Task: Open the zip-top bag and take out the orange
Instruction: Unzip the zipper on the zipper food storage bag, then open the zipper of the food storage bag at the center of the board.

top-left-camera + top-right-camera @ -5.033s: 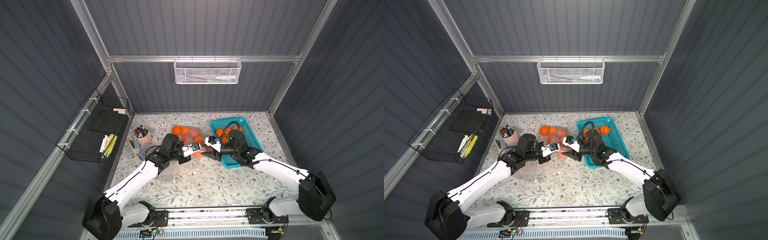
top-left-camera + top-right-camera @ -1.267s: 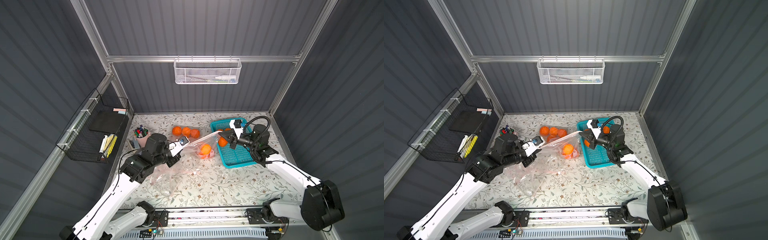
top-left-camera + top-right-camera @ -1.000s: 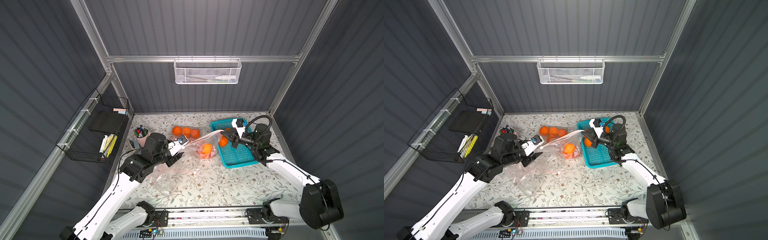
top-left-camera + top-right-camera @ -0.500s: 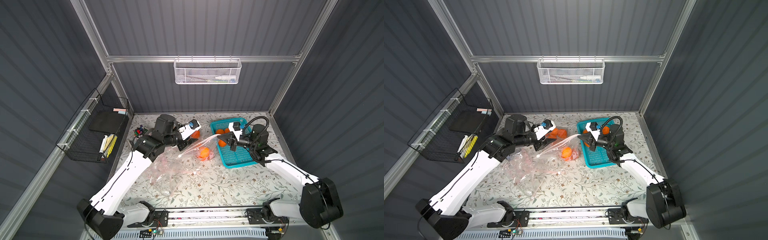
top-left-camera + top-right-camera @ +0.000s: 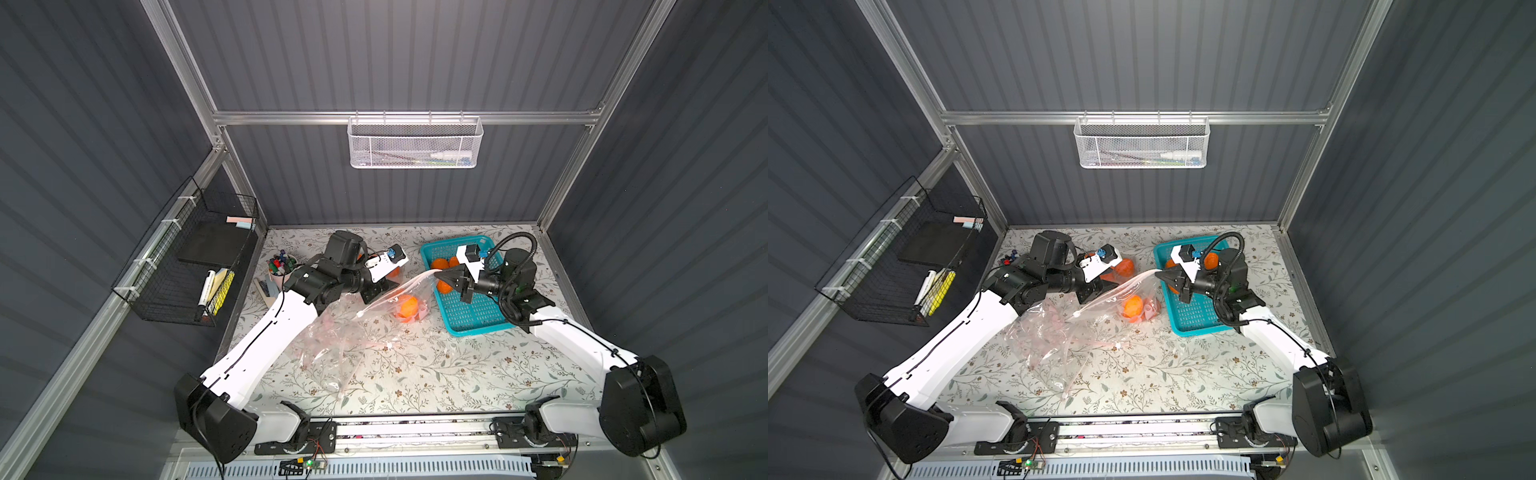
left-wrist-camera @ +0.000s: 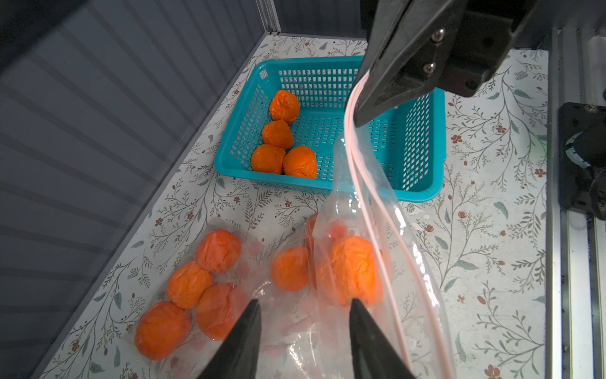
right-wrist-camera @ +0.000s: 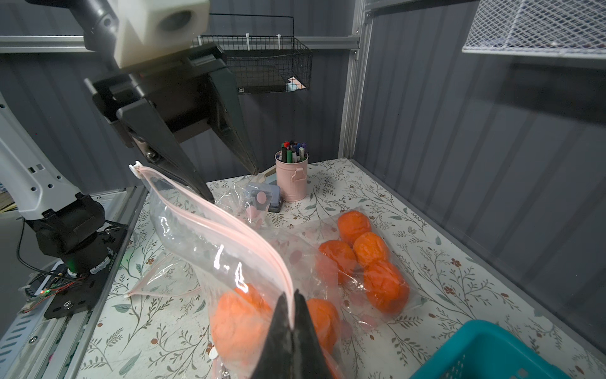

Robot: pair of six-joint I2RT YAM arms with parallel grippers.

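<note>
The right gripper point(image 7: 291, 299) has its jaws pressed fully together on the pink zip edge of the zip-top bag point(image 5: 384, 296). It pinches one top corner and holds it raised, just left of the teal basket point(image 5: 478, 331). From that pinch the zip strip slopes down and to the near left and ends at a small white tab point(image 5: 1076, 314). In the left wrist view the two pink tracks run side by side with a slim gap between them for part of their length. The bag's lower end sags onto the floral table cover point(image 5: 436, 374), and the orange point(image 5: 407, 306) sits inside it, in the middle of the table just left of the basket. The left gripper point(image 6: 303, 308) hangs over the bag with its jaws well apart, about wide enough to take the orange, and they grip nothing. In the right wrist view one of its fingers point(image 7: 183, 167) passes behind the raised zip edge, and I cannot tell whether it touches the film. Four loose oranges point(image 6: 283, 144) lie in the basket's far left corner. A sealed bag of oranges point(image 7: 362, 259) lies flat on the far side of the table. Crumpled empty bags point(image 5: 332, 345) lie to the near left. A pink pen cup point(image 7: 292, 178) stands at the far left.
</note>
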